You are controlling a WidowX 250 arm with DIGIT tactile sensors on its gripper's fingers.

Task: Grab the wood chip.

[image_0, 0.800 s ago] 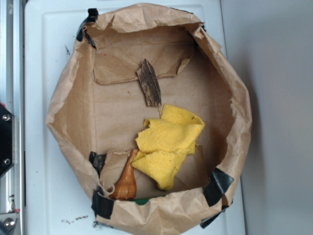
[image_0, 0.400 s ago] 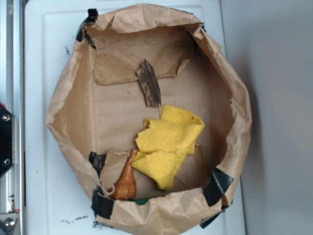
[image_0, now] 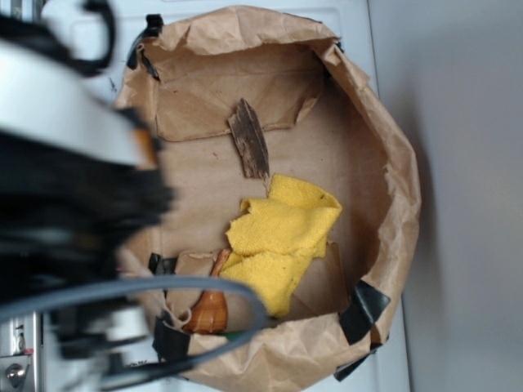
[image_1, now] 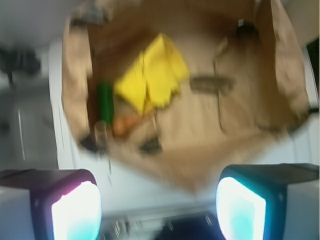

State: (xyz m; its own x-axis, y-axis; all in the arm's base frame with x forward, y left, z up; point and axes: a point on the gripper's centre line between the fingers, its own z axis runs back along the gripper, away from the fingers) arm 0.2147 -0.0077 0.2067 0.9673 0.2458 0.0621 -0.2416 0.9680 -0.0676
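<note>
inside the crumpled brown paper bag, rolled down into a bowl, the wood chip lies flat on the creased floor, dark, rough-grained and jagged, just beside the fuzzy yellow cloth. a glossy orange-brown cone sits nearby. the pincer hangs wide above, holding nothing.

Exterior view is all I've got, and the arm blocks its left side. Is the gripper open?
Observer: Yes. In the wrist view the gripper is open, with nothing between its fingers.
Operator: Is it over the wood chip?
Observer: No. The wood chip lies ahead of it, inside the paper bag, untouched.
Operator: Anything I can't see near the orange-brown piece?
Observer: A green cylinder lies just beside the orange-brown piece, next to the yellow cloth. The picture is blurred.
</note>
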